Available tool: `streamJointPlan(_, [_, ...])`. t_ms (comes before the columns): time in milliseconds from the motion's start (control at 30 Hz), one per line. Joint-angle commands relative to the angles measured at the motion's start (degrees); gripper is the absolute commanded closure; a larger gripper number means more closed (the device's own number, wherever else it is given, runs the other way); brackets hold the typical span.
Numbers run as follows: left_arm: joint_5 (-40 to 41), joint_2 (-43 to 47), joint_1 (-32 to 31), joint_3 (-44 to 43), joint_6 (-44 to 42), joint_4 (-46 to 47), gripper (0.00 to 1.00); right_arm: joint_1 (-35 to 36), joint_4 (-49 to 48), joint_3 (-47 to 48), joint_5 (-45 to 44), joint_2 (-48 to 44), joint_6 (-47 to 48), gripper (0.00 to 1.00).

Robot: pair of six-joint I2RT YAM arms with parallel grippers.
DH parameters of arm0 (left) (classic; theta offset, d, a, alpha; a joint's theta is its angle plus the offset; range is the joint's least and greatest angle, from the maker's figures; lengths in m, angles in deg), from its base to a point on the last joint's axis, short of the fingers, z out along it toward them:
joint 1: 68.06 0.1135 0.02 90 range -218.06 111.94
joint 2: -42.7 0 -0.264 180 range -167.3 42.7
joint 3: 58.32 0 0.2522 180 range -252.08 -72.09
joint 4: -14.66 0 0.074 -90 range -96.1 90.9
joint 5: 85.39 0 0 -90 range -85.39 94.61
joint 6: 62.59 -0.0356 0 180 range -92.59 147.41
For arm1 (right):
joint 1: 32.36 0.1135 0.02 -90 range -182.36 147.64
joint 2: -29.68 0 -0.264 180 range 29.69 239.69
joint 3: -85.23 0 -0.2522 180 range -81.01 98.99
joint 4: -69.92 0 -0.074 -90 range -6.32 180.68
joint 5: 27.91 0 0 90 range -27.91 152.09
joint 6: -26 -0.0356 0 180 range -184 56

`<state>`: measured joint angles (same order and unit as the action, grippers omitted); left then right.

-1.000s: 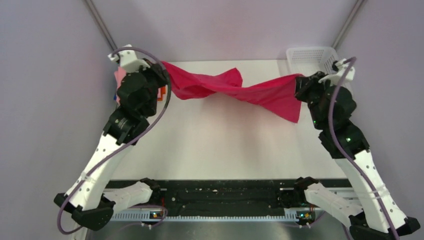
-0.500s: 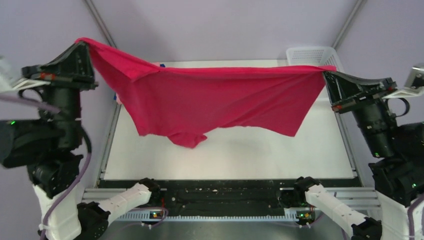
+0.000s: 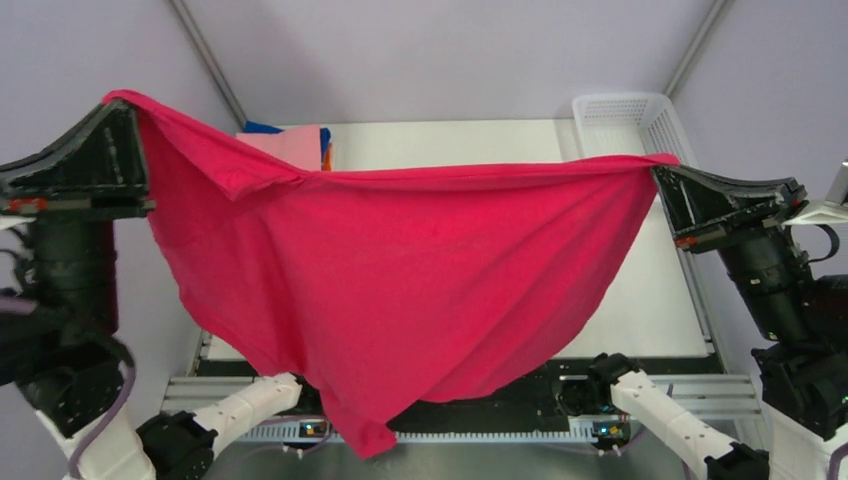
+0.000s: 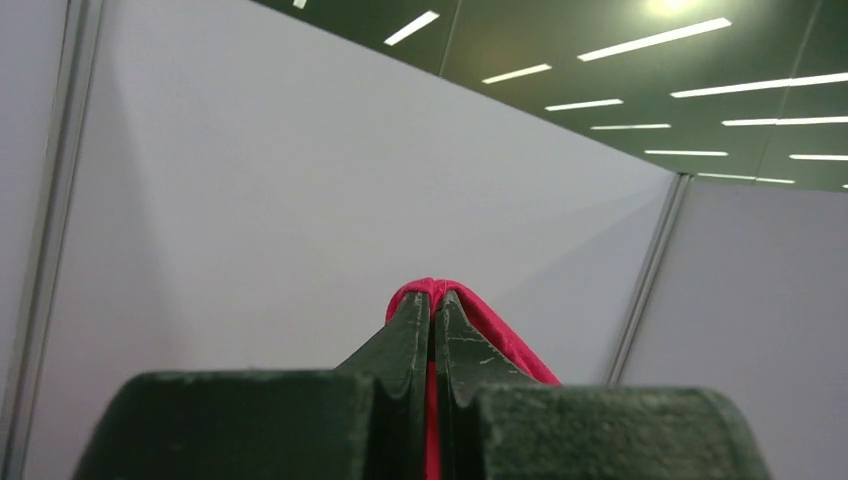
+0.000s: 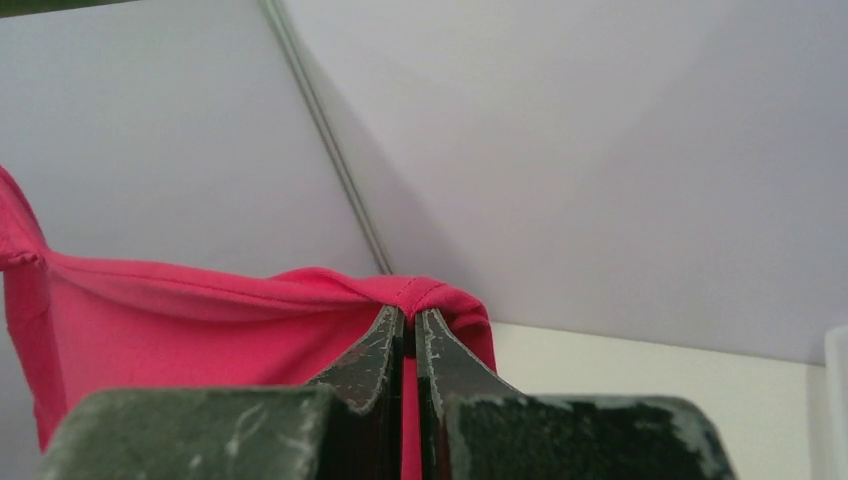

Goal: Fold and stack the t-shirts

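A crimson-red t-shirt (image 3: 400, 270) hangs spread wide in the air between both arms, high above the table (image 3: 650, 290), sagging to a low point near the front edge. My left gripper (image 3: 125, 102) is shut on its left top corner, the red t-shirt (image 4: 500, 335) pinched between the jaws at my left gripper (image 4: 433, 300). My right gripper (image 3: 655, 170) is shut on the right top corner, with the red t-shirt (image 5: 200, 320) bunched over my right gripper (image 5: 408, 315). Folded t-shirts, pink (image 3: 295, 148) over orange and blue, peek out at the table's back left.
A white mesh basket (image 3: 625, 115) stands at the table's back right corner. Grey walls and metal corner posts close in the back and sides. The hanging shirt hides most of the table surface.
Both arms have swung up and apart, lifting the shirt from a twisted strip well above the table into a wide hanging sheet. It now drapes lower toward the front.
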<state>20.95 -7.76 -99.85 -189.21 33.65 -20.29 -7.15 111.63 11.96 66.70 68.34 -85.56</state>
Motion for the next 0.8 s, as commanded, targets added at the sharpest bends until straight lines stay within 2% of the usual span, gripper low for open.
streamJointPlan(0, [5.3,-3.7,0.2,9.8,-1.9,4.5,1.0,-0.3,-0.4,-4.6,-10.5,0.2,0.6,1.0])
streamJointPlan(200, [24.9,-10.1,0.6,29.2,-3.4,14.9,1.0,-0.2,-2.9,-20.8,-32.2,1.3,-2.3,1.0])
streamJointPlan(233, [25.9,-12.2,1.5,32.4,-2.4,16.2,1.0,-0.2,-3.5,-23.6,-35.0,2.4,-2.8,1.0])
streamJointPlan(400, [16.9,-26.7,11.3,40.1,9.7,16.6,1.0,-1.1,-10.1,-36.6,-45.5,12.7,-4.5,1.0])
streamJointPlan(467, [12.9,-33.3,13.2,41.3,10.5,18.8,1.0,-2.9,-15.7,-40.6,-43.5,18.6,-3.8,1.0])
streamJointPlan(567, [13.2,-44.7,13.8,39.3,10.7,18.9,1.0,-7.0,-24.6,-45.0,-34.7,28.3,-4.4,1.0])
streamJointPlan(767, [11.8,-58.3,14.2,32.9,10.6,17.5,1.0,-11.7,-32.3,-42.9,-26.7,45.3,-4.6,1.0])
